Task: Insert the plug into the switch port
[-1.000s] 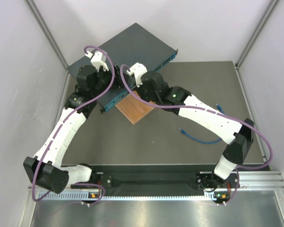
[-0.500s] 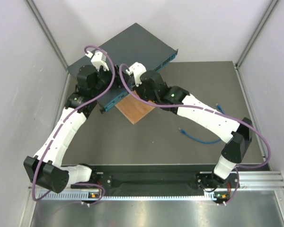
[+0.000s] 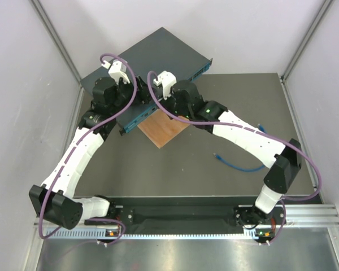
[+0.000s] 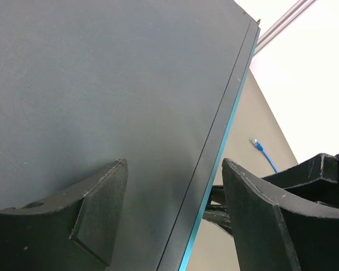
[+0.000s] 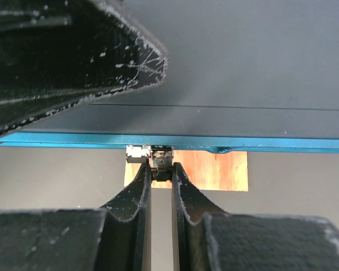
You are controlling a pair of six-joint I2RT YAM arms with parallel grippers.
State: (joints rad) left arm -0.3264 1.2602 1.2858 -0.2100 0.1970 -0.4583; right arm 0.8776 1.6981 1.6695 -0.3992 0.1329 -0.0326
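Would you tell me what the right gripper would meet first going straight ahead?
Probably the blue front of the switch, close ahead of the right gripper; the small grey piece at its tips would touch first.

The switch (image 3: 158, 56) is a large, flat, dark teal metal box. It lies flat at the far left of the table (image 3: 175, 169), turned diagonally, with its thin, brighter blue front face (image 5: 226, 141) towards the near right. The plug (image 3: 216, 154), a small grey metal piece, is at the right gripper's tips, close to the switch's blue front
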